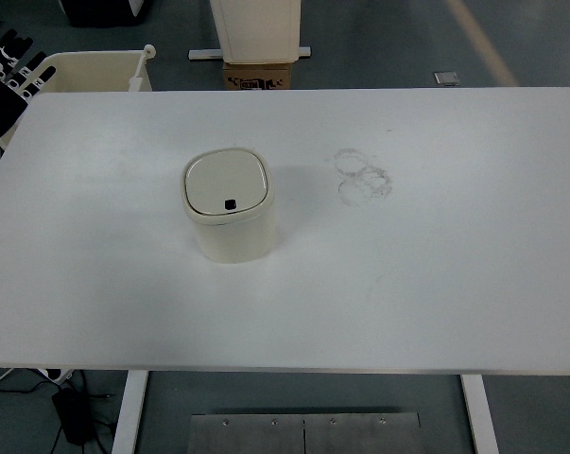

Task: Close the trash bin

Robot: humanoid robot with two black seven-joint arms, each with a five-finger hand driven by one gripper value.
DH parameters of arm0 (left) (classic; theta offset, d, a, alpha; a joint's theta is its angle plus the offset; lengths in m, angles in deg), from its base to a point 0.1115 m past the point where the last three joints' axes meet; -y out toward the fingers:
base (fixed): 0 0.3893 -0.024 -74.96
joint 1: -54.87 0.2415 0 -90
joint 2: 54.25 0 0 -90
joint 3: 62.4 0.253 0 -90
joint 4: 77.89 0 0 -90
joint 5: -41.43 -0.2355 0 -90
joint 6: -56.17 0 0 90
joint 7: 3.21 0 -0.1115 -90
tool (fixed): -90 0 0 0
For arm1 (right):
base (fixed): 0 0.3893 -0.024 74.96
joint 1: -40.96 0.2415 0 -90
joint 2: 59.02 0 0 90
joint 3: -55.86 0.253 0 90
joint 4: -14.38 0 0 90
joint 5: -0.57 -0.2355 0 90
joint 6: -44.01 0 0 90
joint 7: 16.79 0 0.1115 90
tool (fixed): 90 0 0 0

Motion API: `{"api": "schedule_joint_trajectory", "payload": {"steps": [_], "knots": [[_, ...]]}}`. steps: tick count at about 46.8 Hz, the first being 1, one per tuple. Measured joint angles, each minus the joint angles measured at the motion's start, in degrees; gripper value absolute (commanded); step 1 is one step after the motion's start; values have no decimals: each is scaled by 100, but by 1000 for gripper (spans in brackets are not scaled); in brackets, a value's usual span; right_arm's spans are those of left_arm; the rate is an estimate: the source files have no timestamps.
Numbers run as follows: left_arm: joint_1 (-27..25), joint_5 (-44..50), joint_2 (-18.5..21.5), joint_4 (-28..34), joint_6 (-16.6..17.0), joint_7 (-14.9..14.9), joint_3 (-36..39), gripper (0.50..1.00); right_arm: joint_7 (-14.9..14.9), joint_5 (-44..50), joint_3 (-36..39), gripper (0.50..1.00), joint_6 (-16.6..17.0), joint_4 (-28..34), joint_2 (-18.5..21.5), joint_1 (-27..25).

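Fingers point(20, 59) of the left hand point(1, 87) showed at the upper left edge of the frame, dark and stretched out apart from one another, gripping nothing. That hand sat over the far left corner of the bench point(436, 284), well apart from the bin point(230, 206). The right hand did not show anywhere.

The bin stood upright on the bench, left of centre in the frame and a little above the middle. It was cream, with rounded corners, and its lid point(226, 182) lay flat and shut on top. A small black button point(231, 203) sat near the lid's lower edge. Nothing touched the bin.

To the right of the bin, near the frame's centre, a cluster of faint grey ring marks point(365, 176) stained the white top. The rest of the surface was plain white.

Beyond the far edge, at the upper left, a cream tub point(86, 71) stood just beside the hand. At the top centre a cardboard box point(260, 75) sat under a white cabinet point(256, 26). A small square plate point(445, 78) lay on the grey floor at the upper right.

Below the near edge, white legs point(130, 411) ran down, cables point(39, 378) trailed at the lower left, and a metal panel point(303, 432) lay at the bottom centre.
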Motion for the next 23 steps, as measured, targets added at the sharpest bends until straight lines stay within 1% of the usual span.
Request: {"api": "schedule_joint_trajectory", "payload": {"steps": [4, 10, 18, 23], "knots": [[54, -11, -274, -372, -141, -1, -113, 1000, 1, 4, 1, 993, 1, 0, 0, 2], [61, -30, -607, -762, -179, 1, -138, 1000, 0, 8, 2, 993, 4, 3, 0, 14], [61, -38, -838, -996, -195, 0, -143, 1000, -27, -35, 17, 993, 3, 4, 0, 37], [57, -38, -902, -1037, -204, 0, -143, 1000, -20, -45, 18, 993, 2, 4, 0, 36]]}}
